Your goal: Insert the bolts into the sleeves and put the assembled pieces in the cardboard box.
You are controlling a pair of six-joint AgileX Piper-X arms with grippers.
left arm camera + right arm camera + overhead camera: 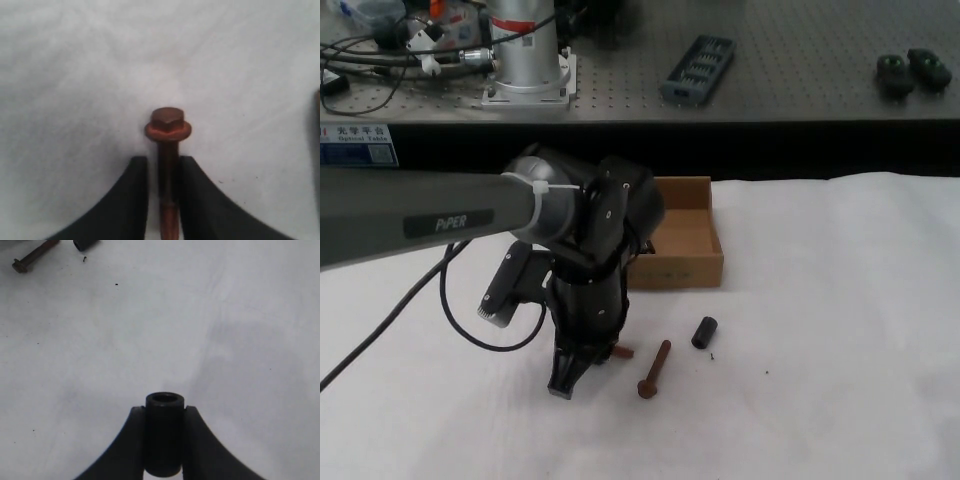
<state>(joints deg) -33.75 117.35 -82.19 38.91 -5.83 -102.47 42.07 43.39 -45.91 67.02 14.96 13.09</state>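
White cloth (820,300) lies under my left gripper (163,162), open around a bolt's shank, while my right gripper (164,410) pinches a sleeve (164,437) bore-outward, presumably for mating.

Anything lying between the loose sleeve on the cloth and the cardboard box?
Nothing visible: bare white cloth separates the loose sleeve from the cardboard box. The loose bolt lies nearer the camera, off that path.

Left gripper (163,162) pointing down, fingers open around a bolt (168,125), right gripper (164,412) fingers pinching a sleeve (164,437)
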